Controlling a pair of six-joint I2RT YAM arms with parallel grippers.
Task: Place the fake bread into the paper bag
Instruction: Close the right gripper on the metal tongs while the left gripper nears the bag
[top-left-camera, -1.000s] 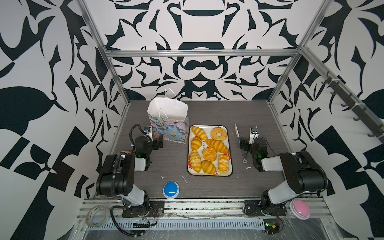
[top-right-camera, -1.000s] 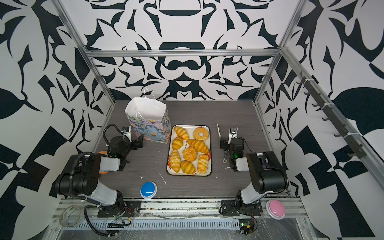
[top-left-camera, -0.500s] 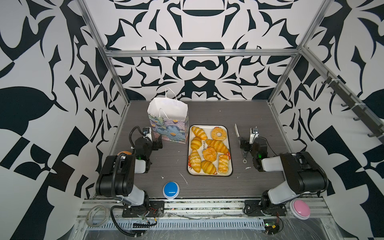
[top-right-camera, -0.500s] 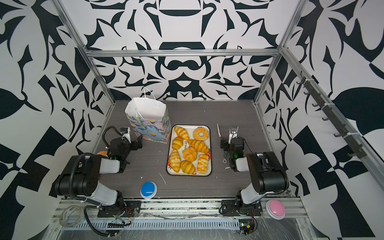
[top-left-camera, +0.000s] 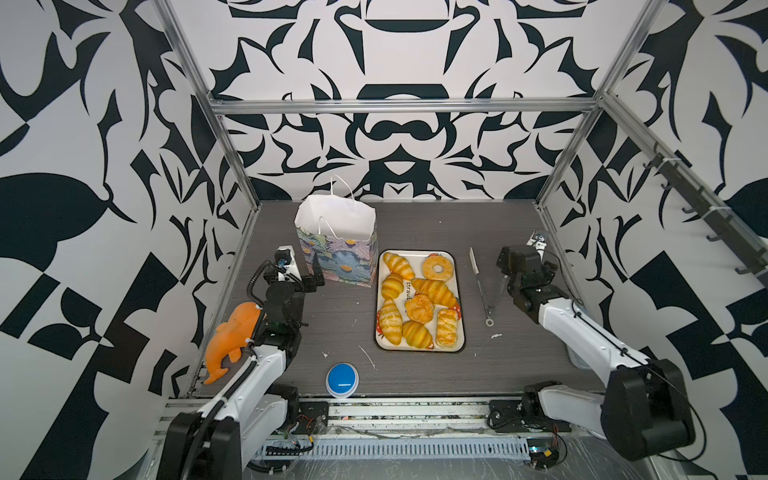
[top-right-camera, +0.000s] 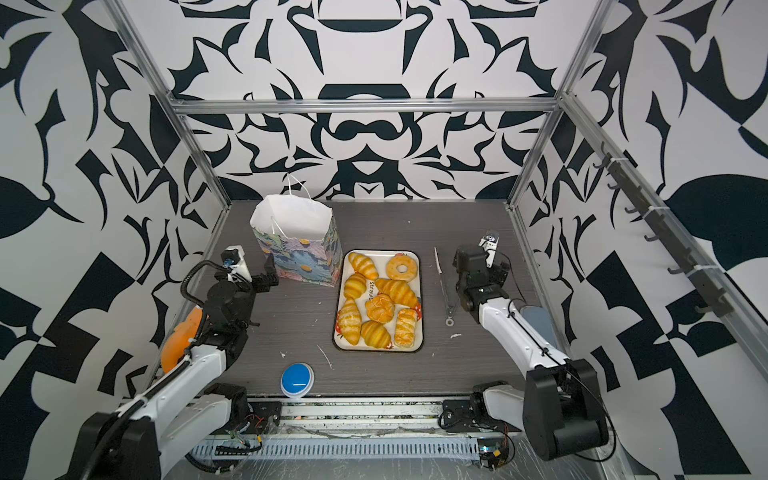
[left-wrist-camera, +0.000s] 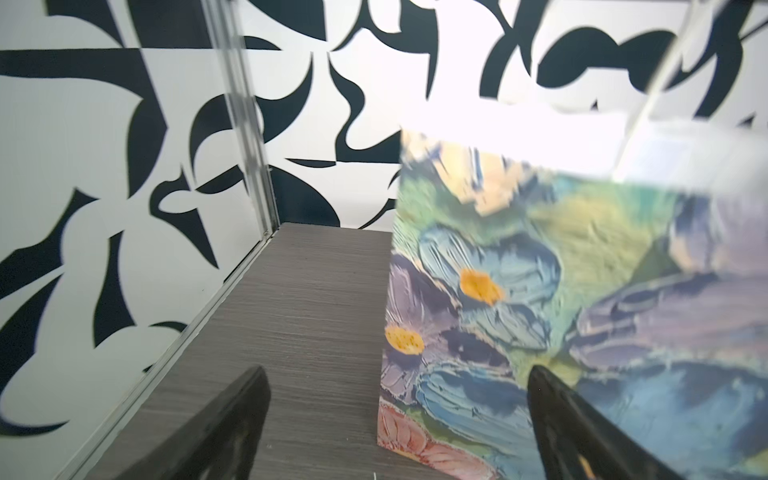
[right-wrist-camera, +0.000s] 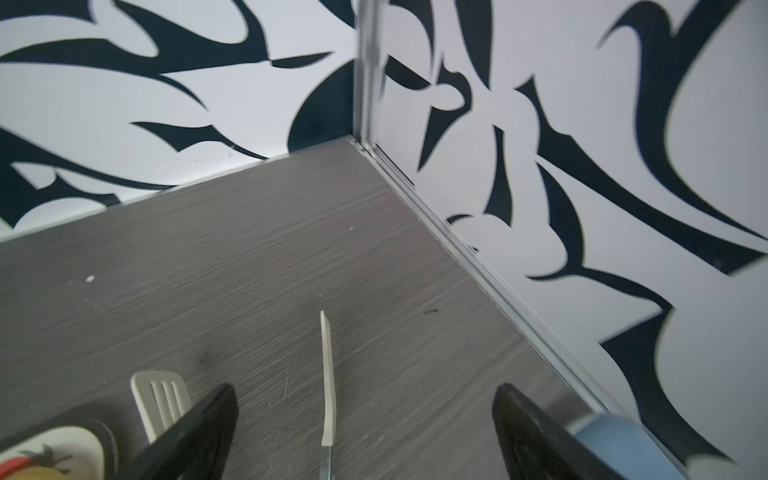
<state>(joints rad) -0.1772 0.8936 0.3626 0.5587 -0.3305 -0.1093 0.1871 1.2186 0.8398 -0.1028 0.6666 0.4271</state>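
left gripper (left-wrist-camera: 395, 376) wide open by the paper bag (top-left-camera: 337, 245), right gripper (right-wrist-camera: 365, 392) wide open, both empty

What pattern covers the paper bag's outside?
The paper bag bears painted blue-purple flowers with yellow centres; best in the left wrist view.

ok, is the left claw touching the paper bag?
Cannot tell. In the left wrist view one finger of the open left claw overlaps the paper bag print, but blur hides any contact or gap.
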